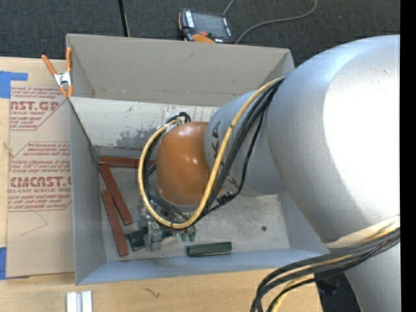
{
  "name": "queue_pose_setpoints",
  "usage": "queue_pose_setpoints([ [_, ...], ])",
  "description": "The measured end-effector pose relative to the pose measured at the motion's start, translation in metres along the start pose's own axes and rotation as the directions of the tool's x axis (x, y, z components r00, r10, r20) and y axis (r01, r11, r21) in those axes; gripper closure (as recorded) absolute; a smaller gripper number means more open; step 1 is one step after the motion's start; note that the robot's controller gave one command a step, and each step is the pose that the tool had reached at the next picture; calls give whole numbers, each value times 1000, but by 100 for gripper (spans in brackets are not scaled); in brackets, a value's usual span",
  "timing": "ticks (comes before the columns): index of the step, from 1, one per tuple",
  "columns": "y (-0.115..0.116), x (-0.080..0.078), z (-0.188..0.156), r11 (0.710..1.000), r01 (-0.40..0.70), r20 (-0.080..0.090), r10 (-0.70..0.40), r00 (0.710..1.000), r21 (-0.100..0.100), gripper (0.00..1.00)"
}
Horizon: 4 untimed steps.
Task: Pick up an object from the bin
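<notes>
End effector (154, 234) low over the near-left floor of the bin (84, 174) — open or closed, cannot tell. Small dark-green piece (136, 240) just beside it, left. Dark bar (209, 248) near its right, long axis along the near wall. Red-brown sticks (112, 197) further left — lengthwise far-to-near.

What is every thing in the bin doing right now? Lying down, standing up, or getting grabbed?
tool: low over the floor in the front left of the bin.
reddish-brown sticks: lying flat along the left side.
dark bar: lying flat by the front wall, apart from the tool.
small dark green thing: on the floor right beside the tool; cannot tell if it is touched.
</notes>
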<state>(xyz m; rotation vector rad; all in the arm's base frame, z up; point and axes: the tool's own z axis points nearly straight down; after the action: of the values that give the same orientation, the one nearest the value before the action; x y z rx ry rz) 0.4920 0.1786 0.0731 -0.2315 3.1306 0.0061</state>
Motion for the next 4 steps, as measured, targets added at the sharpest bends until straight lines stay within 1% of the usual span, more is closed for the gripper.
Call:
queue_pose_setpoints([
  [1, -24, -12, -138, 999, 45, 7, -45, 999, 3, 100],
  [2, -24, -11, -133, 999, 46, -1, -46, 999, 2, 0],
  [3, -45, 13, 3, 990, 140, 4, -140, 990, 3, 0],
  [4, -44, 13, -1, 990, 141, -2, -141, 990, 2, 100],
])
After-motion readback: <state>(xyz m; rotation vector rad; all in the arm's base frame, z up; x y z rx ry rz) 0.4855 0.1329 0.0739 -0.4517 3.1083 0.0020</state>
